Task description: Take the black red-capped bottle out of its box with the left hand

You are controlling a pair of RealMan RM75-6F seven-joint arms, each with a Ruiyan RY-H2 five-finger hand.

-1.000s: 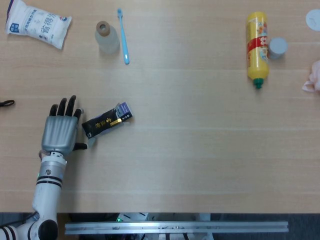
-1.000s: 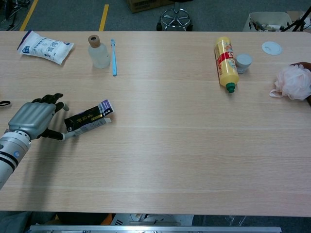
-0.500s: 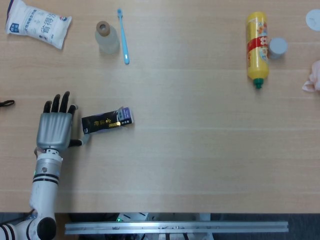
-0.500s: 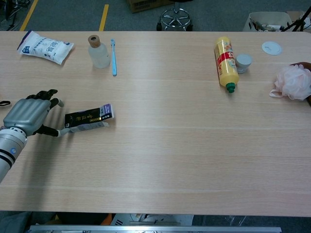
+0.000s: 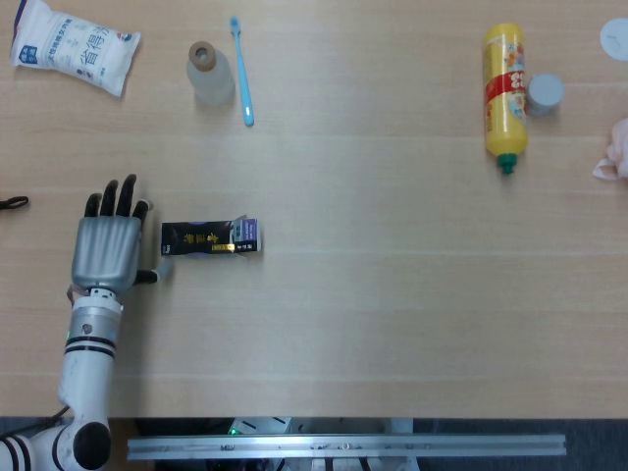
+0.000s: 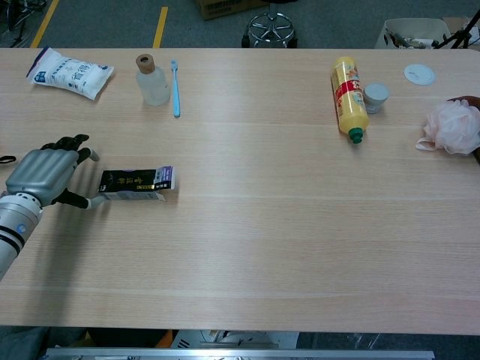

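Observation:
A small black box (image 5: pixel 209 237) with gold print and a purple open end lies flat on the table, also seen in the chest view (image 6: pixel 137 182). The bottle inside it is hidden. My left hand (image 5: pixel 104 250) lies palm down just left of the box, fingers spread and holding nothing; in the chest view the left hand (image 6: pixel 43 176) has its thumb reaching to the box's left end. My right hand appears in neither view.
At the back left lie a white packet (image 5: pixel 71 45), a clear corked bottle (image 5: pixel 209 75) and a blue toothbrush (image 5: pixel 241 71). A yellow bottle (image 5: pixel 505 91), a grey cap (image 5: pixel 546 91) and a pink bath puff (image 6: pixel 452 127) are at the back right.
The box has turned from slanted to lying level. My left hand has drawn back to the left, still holding nothing.

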